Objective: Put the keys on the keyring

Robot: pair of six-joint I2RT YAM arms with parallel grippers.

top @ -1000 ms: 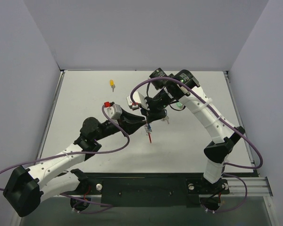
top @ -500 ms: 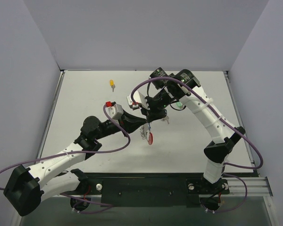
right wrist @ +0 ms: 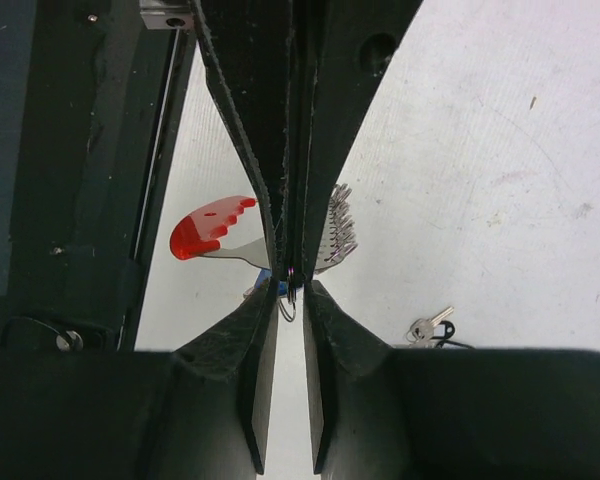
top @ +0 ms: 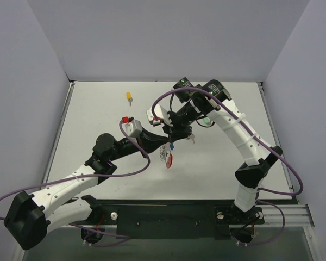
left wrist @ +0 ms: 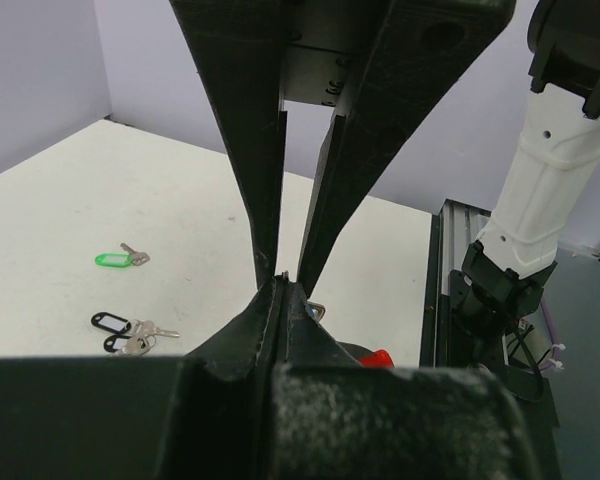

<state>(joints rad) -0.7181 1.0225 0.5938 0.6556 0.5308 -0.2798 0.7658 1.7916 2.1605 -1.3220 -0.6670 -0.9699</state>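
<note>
**Top view.** White matte table (top: 98, 119), walled in pale grey. Left gripper (top: 164, 142) and right gripper (top: 173, 133), both black, tip to tip above mid-table. Keyring (top: 168, 159) hanging just below the tips, clear of the surface: thin silver wire, a red curved piece, small silver pieces dangling. Blue key (top: 171, 145), plastic-headed, right beside the tips. Yellow key (top: 129, 97) flat on the table, well apart, towards the far left.

**Left wrist view.** Two long, tapering black fingers (left wrist: 250, 150), pressed together at the tips. Cannot tell whether anything is pinched between them. A small bent loop of silver wire just beyond the tips, a scrap of red beside it. Green key (left wrist: 110, 259), oblong translucent tag with a short silver blade, flat on the table. Black keys (left wrist: 110, 322) near it, two looped tags with silver blades.

**Right wrist view.** Rough-edged black fingers all but together, a narrow slit left, the thin keyring wire loose between the tips. Red scalloped piece to one side of the fingers, toothed silver piece to the other.
</note>
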